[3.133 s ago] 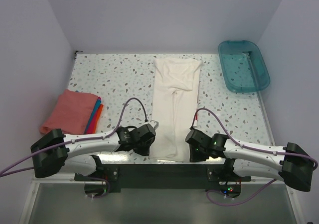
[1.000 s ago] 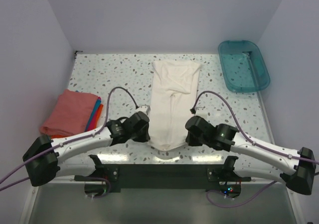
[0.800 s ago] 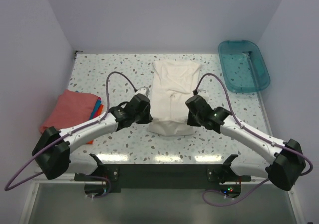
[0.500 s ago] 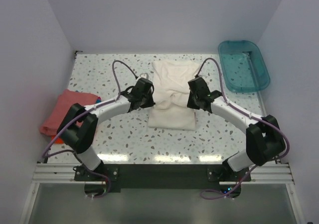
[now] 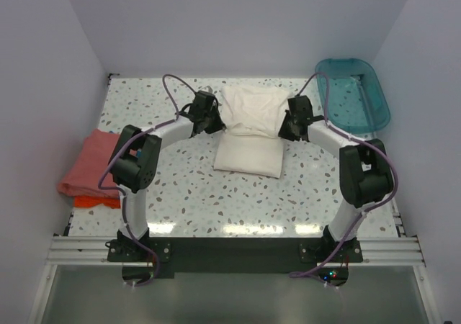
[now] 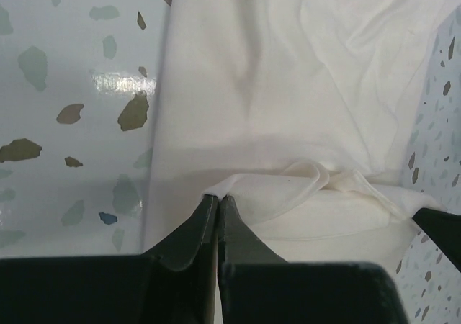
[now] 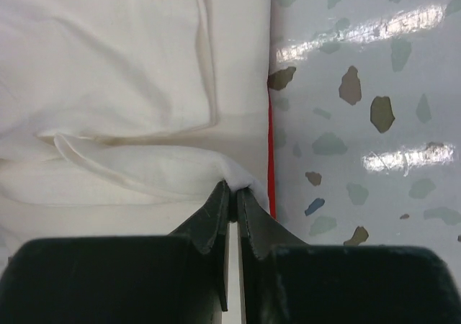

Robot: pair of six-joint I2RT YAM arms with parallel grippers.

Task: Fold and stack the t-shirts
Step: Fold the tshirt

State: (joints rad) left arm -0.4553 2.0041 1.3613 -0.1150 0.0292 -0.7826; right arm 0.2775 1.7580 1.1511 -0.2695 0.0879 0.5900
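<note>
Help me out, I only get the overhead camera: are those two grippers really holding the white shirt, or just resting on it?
Observer: The left wrist camera shows the left gripper shut, with a folded edge of the white t-shirt pinched at its tips.
Operator: And the other one?
Observer: The right wrist camera shows the right gripper shut on an edge of the same shirt.
Operator: Anything else I can't see from above?
Observer: A thin red strip runs along the shirt's edge next to the speckled table, just beyond the right gripper's tips.
</note>
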